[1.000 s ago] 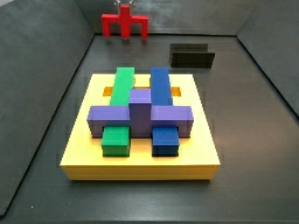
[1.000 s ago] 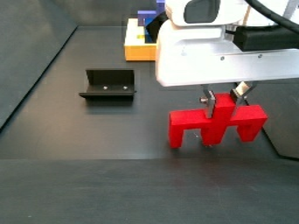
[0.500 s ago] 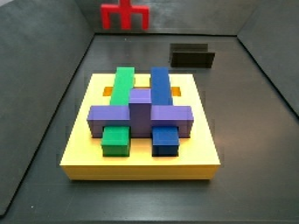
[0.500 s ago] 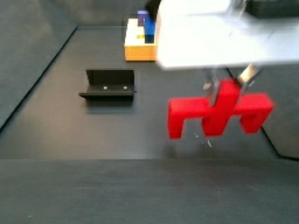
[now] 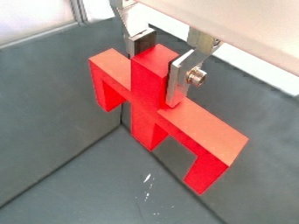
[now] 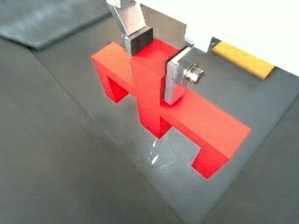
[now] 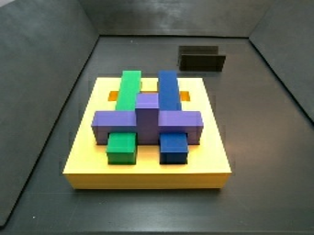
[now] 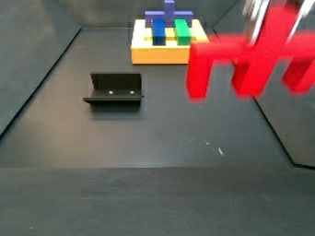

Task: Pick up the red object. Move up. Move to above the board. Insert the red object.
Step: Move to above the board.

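My gripper [image 5: 162, 63] is shut on the red object [image 5: 211, 140], a flat red piece with several prongs. The silver fingers clamp its middle bar in both wrist views [image 6: 158, 59]. The red object [image 8: 246, 64] hangs high above the dark floor at the right of a side view, blurred by motion. It is out of frame in the side view that faces the board. The yellow board [image 7: 147, 170] carries green [image 7: 128, 87], blue [image 7: 167, 87] and purple [image 7: 147, 117] blocks. The board [image 8: 167, 53] stands far behind the red object.
The dark fixture [image 8: 113, 89] stands on the floor left of the red object, and shows behind the board [image 7: 203, 59] too. Grey walls enclose the floor. A yellow corner of the board [image 6: 239, 59] shows in a wrist view.
The gripper has lifted the red object off the floor. It rose out of the top of one side view and climbed up and right in the other.
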### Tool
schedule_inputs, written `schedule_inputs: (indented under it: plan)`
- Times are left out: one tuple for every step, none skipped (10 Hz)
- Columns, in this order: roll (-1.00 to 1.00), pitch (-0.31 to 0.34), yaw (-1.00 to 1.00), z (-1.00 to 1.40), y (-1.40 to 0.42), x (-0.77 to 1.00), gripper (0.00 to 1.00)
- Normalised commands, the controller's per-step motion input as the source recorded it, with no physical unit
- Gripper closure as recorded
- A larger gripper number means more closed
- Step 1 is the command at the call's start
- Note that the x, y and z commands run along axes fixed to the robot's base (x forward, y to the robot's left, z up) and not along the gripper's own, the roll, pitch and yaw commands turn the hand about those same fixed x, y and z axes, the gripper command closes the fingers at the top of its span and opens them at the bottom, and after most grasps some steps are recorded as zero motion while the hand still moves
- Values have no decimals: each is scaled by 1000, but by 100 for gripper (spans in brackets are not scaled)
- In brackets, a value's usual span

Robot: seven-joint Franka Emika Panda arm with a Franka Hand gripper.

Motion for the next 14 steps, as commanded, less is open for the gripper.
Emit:
schedule_inputs:
  plan:
    - [-5, 72, -5, 734, 17, 46, 100]
    - [2, 89, -4, 498, 7, 50, 100]
    - [8, 73, 2, 221, 1, 43, 100]
    - [-111, 143, -308, 140, -1400, 249, 100]
    - [-99, 131, -285, 130, -1400, 246, 100]
    - [-44, 79, -130, 129, -1400, 241, 100]
    - [-73, 31, -80, 130, -1400, 239, 100]
    - [-14, 29, -36, 133, -1400, 236, 100]
    - [-14, 26, -17, 136, -1400, 235, 100]
    - [-30, 30, -8, 142, -1400, 237, 100]
    - [-16, 43, -1, 147, -1400, 241, 100]
    - [-4, 71, 4, 150, -1400, 252, 100]
    - [-3, 98, 3, 150, -1400, 269, 100]
    - [-3, 125, 6, 152, -1400, 290, 100]
